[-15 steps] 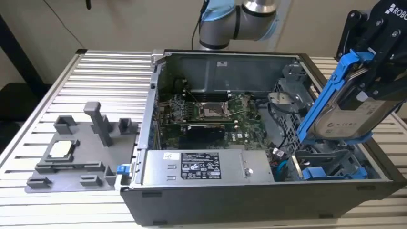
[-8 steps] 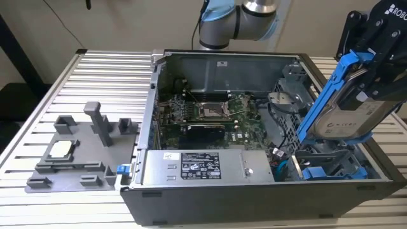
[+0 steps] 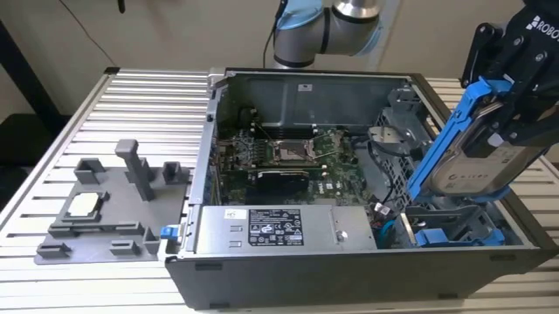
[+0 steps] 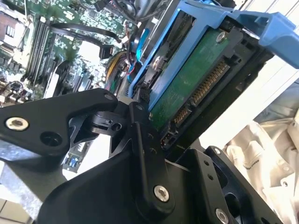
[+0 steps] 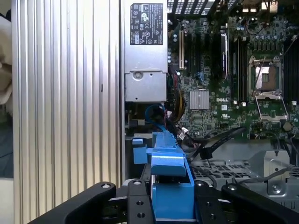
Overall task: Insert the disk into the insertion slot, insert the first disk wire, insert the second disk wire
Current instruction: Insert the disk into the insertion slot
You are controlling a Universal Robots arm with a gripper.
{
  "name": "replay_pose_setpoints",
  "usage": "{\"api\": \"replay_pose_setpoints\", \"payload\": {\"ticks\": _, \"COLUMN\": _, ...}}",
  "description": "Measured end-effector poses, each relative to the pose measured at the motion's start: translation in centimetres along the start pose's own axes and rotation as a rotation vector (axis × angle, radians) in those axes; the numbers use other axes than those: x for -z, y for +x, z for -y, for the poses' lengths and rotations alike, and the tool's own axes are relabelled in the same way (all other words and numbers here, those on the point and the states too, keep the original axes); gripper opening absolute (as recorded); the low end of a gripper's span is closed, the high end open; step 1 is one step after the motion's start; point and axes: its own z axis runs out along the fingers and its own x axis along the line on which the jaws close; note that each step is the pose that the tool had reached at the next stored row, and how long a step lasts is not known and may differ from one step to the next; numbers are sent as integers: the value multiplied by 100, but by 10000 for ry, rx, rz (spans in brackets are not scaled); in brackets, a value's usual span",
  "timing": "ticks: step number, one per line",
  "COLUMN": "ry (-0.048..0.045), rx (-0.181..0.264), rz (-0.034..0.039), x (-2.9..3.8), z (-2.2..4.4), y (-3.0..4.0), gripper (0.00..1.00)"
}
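Note:
My gripper [image 3: 511, 118] is shut on the disk [image 3: 476, 160], a silver-grey drive in a bright blue carrier. It hangs tilted and nearly on edge above the near right corner of the open computer case. Just under its lower end lies the insertion slot [image 3: 450, 219] in the dark grey drive cage. In the second wrist view the disk's green circuit board [image 4: 194, 81] and connector face the camera between black fingers [image 4: 140, 140]. In the first wrist view the blue carrier [image 5: 168, 179] sits between the fingers [image 5: 135, 205]. Blue and black wires [image 5: 156, 114] lie loose beside the cage.
Another blue-ended carrier [image 3: 432, 237] sits low in the cage. The case also holds the motherboard [image 3: 288, 154] and a grey power supply [image 3: 279, 229]. A grey fixture [image 3: 105, 209] with blocks stands on the slatted table at the exterior view's left. The arm's base [image 3: 328, 29] is behind the case.

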Motion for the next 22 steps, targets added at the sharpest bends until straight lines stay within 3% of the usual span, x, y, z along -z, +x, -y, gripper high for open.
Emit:
{"api": "replay_pose_setpoints", "payload": {"ticks": 13, "ry": 5, "rx": 40, "rz": 2, "x": -163, "z": 106, "y": 31, "gripper": 33}}
{"api": "replay_pose_setpoints", "payload": {"ticks": 22, "ry": 5, "rx": 42, "rz": 1, "x": -171, "z": 110, "y": 31, "gripper": 33}}
